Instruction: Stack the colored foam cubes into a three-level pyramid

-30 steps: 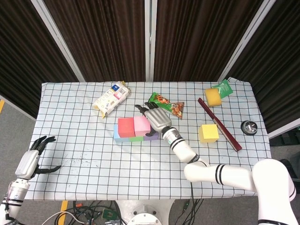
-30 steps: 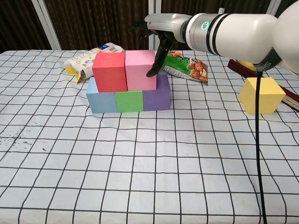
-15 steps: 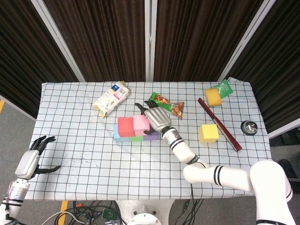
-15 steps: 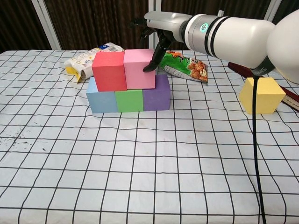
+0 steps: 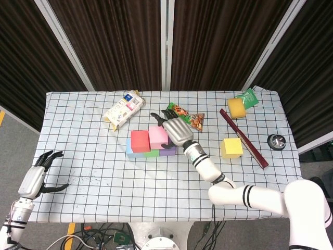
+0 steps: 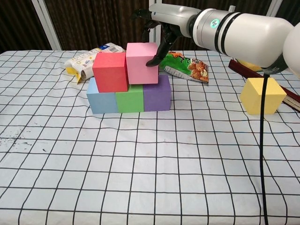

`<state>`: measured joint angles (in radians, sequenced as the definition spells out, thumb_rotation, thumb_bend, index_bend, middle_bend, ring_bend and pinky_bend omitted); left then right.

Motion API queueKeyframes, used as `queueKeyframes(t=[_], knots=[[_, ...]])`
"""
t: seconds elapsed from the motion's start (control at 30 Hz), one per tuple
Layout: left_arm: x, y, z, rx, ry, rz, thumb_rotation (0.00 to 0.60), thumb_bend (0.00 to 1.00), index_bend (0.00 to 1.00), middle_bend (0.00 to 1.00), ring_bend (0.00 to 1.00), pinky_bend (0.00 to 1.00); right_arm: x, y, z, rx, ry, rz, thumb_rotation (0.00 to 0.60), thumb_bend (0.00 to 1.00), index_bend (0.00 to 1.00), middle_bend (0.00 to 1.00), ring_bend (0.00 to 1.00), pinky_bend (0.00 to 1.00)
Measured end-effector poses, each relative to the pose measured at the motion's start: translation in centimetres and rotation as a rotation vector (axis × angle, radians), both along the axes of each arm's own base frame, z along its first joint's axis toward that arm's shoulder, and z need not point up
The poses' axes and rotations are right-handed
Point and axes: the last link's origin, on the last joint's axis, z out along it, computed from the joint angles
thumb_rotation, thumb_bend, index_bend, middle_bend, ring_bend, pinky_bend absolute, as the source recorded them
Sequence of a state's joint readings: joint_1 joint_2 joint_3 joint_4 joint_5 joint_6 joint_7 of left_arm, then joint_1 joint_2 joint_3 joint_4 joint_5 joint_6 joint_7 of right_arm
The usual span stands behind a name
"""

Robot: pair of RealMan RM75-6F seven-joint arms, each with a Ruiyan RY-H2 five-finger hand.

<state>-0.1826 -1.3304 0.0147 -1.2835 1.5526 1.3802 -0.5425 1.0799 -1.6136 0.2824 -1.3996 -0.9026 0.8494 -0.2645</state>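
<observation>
A blue cube [image 6: 101, 101], a green cube [image 6: 130, 101] and a purple cube [image 6: 157, 97] sit in a row on the checked cloth. A red cube [image 6: 110, 71] rests on the blue and green ones. My right hand [image 6: 159, 21] grips the pink cube [image 6: 142, 63] from behind and above, holding it beside the red cube with its top a little higher than the red one's. In the head view the right hand [image 5: 174, 130] covers the pink cube's [image 5: 157, 136] right side. A yellow cube [image 5: 231, 147] lies alone to the right. My left hand [image 5: 39, 172] hangs off the table's left edge, fingers apart, holding nothing.
An orange-green snack bag [image 5: 186, 115] lies just behind the right hand. A white cracker packet [image 5: 123, 109] lies at the back left. A dark red stick [image 5: 243, 138], a yellow sponge [image 5: 237, 108], a green packet [image 5: 248, 97] and a small black round item [image 5: 276, 141] are at the right.
The right hand has closed on the pink cube and raised it slightly; its top now stands above the red cube's. The left hand has not moved.
</observation>
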Motion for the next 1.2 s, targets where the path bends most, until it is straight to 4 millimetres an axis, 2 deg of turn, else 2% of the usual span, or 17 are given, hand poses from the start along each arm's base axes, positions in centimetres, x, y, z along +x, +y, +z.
queueKeyframes(t=[0.6, 1.2], knots=[[0.1, 0.0, -0.4, -0.013, 0.006, -0.001, 0.600, 0.00, 0.11, 0.16, 0.03, 0.01, -2.6, 0.2, 1.0, -0.004, -0.003, 0.089, 0.600, 0.15, 0.00, 0.41, 0.00, 0.00], [-0.1, 0.0, -0.4, -0.010, 0.001, 0.004, 0.600, 0.00, 0.11, 0.16, 0.03, 0.01, -2.5, 0.3, -0.3, -0.006, -0.039, 0.072, 0.600, 0.16, 0.00, 0.41, 0.00, 0.00]])
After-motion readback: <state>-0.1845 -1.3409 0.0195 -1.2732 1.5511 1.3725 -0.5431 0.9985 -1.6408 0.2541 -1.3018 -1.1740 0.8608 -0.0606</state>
